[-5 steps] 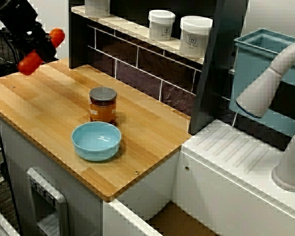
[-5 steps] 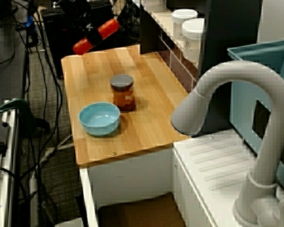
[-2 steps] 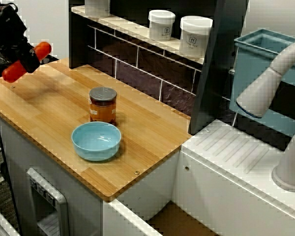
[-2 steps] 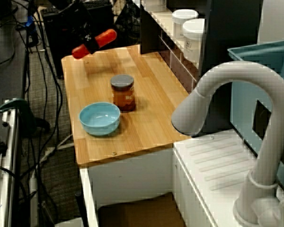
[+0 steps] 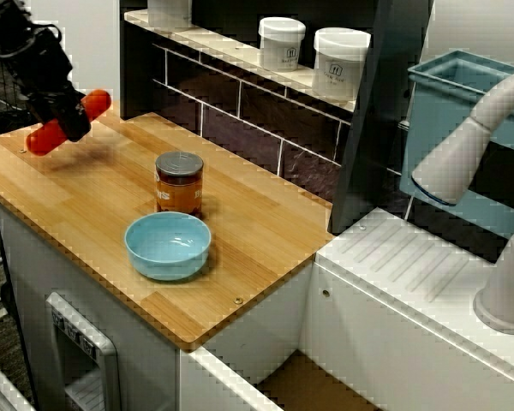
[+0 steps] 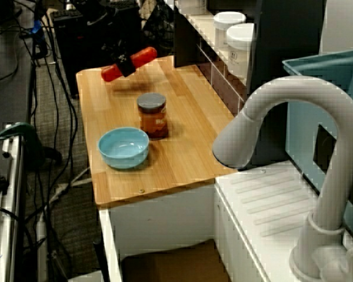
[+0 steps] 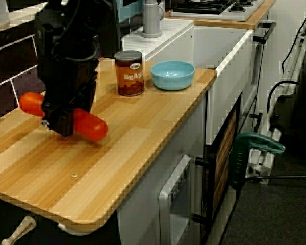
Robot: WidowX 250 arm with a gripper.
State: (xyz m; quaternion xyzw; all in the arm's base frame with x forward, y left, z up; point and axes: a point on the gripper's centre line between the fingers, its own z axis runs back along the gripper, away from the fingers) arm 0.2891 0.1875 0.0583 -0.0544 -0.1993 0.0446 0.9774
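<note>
The gripper (image 5: pixel 66 120) was closed across the middle of a red sausage (image 5: pixel 39 139), with both ends of the sausage sticking out past the black fingers. In the view from the front, it held the sausage tilted over the far left part of the wooden desk (image 5: pixel 77 201), close to the dark back panel. The left end of the sausage was lower than the right. A soft shadow lay on the wood beneath, and the sausage looked clear of the surface.

The view from over the tap showed the gripper (image 6: pixel 126 64) and sausage (image 6: pixel 144 57) at the far end of the desk. They were well apart from a jar (image 6: pixel 152 116) with a grey lid and from a blue bowl (image 6: pixel 124 147) just beside the jar on its near side. In the view from the desk's end, the sausage (image 7: pixel 91 126) hung low over the planks, with the jar (image 7: pixel 129 73) and bowl (image 7: pixel 173 74) side by side beyond it.

On the shelf (image 5: pixel 240 58) behind the desk stood two white tubs (image 5: pixel 282 43). A grey tap (image 5: pixel 463 145) curved in at the right, in front of a blue bin (image 5: pixel 441 103).
</note>
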